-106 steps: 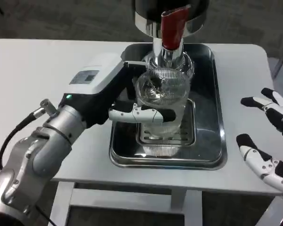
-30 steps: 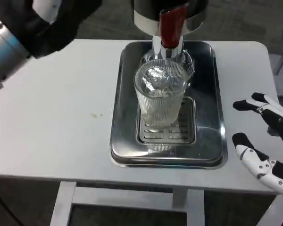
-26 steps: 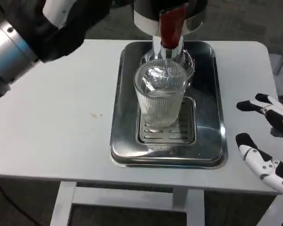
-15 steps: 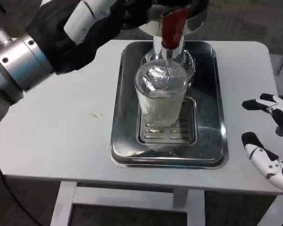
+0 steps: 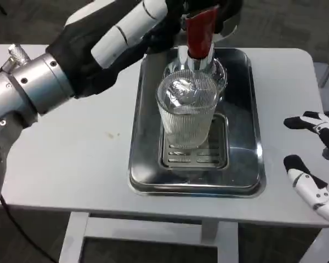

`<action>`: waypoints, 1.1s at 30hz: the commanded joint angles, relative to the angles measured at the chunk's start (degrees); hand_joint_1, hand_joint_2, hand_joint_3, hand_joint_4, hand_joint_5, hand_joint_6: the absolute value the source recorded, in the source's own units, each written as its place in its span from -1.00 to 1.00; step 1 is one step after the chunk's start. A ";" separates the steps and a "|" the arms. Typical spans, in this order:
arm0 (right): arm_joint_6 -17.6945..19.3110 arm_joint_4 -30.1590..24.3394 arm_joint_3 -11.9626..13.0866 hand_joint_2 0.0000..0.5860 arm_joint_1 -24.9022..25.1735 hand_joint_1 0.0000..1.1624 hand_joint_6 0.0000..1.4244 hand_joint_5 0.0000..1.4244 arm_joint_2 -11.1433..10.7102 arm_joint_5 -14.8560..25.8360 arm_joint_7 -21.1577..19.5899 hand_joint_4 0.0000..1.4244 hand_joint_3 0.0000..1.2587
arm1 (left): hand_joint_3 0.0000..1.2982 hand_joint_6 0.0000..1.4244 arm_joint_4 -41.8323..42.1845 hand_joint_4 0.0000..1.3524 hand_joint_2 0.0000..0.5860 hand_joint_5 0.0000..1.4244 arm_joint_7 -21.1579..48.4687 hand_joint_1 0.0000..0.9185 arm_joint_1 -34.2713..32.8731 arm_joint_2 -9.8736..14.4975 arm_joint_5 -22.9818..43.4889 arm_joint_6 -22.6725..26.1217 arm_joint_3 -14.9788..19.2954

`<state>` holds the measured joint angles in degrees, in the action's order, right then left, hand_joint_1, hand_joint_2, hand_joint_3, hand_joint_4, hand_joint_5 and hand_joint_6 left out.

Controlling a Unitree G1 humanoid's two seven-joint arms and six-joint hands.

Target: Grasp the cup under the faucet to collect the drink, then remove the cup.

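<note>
I am reaching my left hand up and across toward the red tap handle at the back edge of the metal drip tray. The fingers are hidden against the dark dispenser body, so I cannot tell whether they are touching the handle, closing on it, or holding nothing. The ribbed clear cup is standing upright and ungripped on the slotted grate in the middle of the tray, directly under the faucet spout. Something pale and glinting is showing inside it, but I cannot tell how full it is.

I am judging that the collecting step is in hand: the cup is placed and the tap is the thing being worked. The next move is calling for a steady push on the handle while the cup is filling, then letting go and bringing a hand down around the cup's wall to lift it off the grate.

My right hand is waiting at the table's right front edge, fingers spread and holding nothing, well apart from the tray. My left forearm is lying over the table's left back corner. The raised tray rim and the spout just above the cup's mouth are standing in the way of a sideways pull, so I am expecting to need to clear both. A small dark speck is sitting on the table left of the tray.
</note>
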<state>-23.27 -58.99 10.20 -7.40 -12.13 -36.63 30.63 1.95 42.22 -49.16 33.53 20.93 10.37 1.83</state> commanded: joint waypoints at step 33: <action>-0.93 -1.01 0.48 0.65 -0.66 -0.26 -0.65 -0.90 -0.53 2.84 -0.15 -0.87 -0.65 | -0.82 -0.64 -2.09 -0.89 -0.43 -0.76 4.56 -1.00 2.41 7.83 -21.35 -17.96 -10.51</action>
<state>-23.66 -58.99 10.45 -7.85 -12.31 -34.32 30.61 1.55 42.88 -50.60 39.57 3.59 -8.64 -4.97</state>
